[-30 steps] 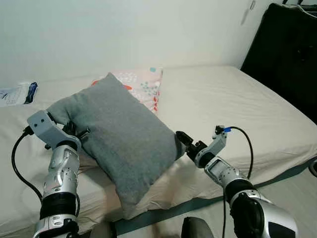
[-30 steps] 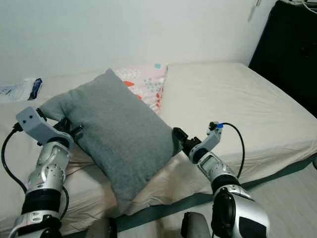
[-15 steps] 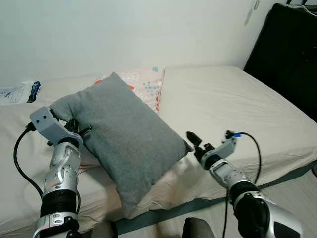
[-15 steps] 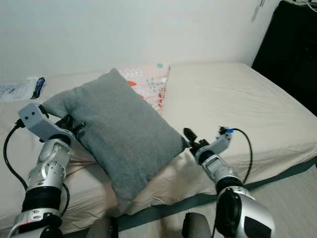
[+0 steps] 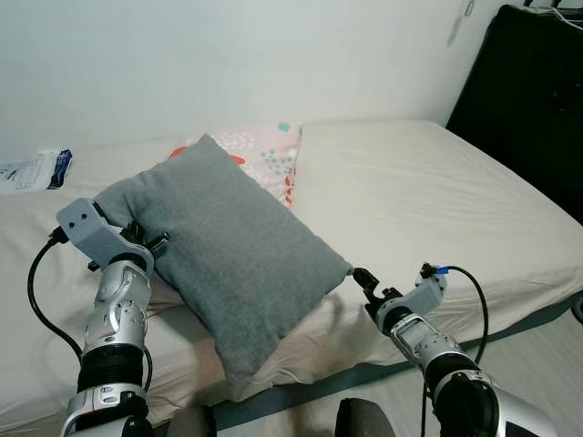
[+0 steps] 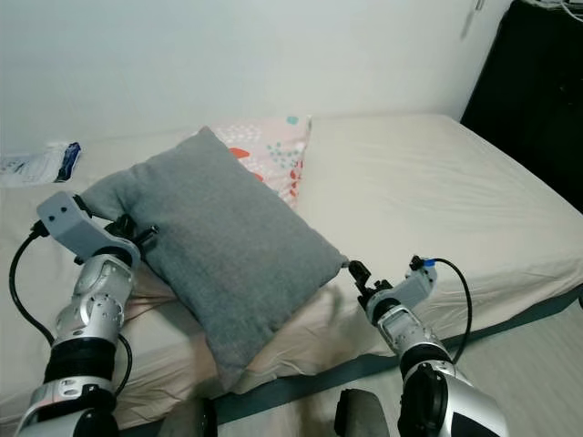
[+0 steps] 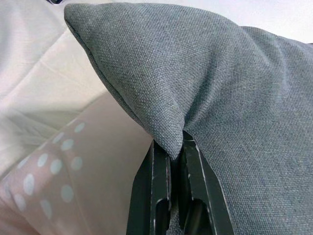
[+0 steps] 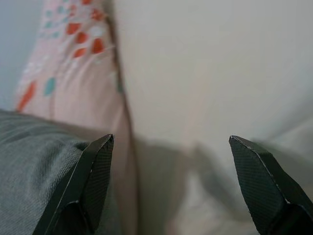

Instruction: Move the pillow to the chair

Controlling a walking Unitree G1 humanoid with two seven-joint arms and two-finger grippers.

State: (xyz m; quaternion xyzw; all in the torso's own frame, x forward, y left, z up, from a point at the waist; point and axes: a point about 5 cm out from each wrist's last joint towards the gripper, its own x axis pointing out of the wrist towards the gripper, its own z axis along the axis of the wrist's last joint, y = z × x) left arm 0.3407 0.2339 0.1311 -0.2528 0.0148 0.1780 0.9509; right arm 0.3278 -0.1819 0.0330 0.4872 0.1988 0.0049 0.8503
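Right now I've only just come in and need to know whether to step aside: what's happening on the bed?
The robot is handling a grey pillow that lies on the bed, partly over a patterned pink pillow. Its left tool is shut on one corner of the grey pillow. Its right tool is open, just off the opposite corner and holding nothing. The pillow has not left the bed.

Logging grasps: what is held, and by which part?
The left gripper pinches a corner of the grey pillow; the right gripper is open, holding nothing.
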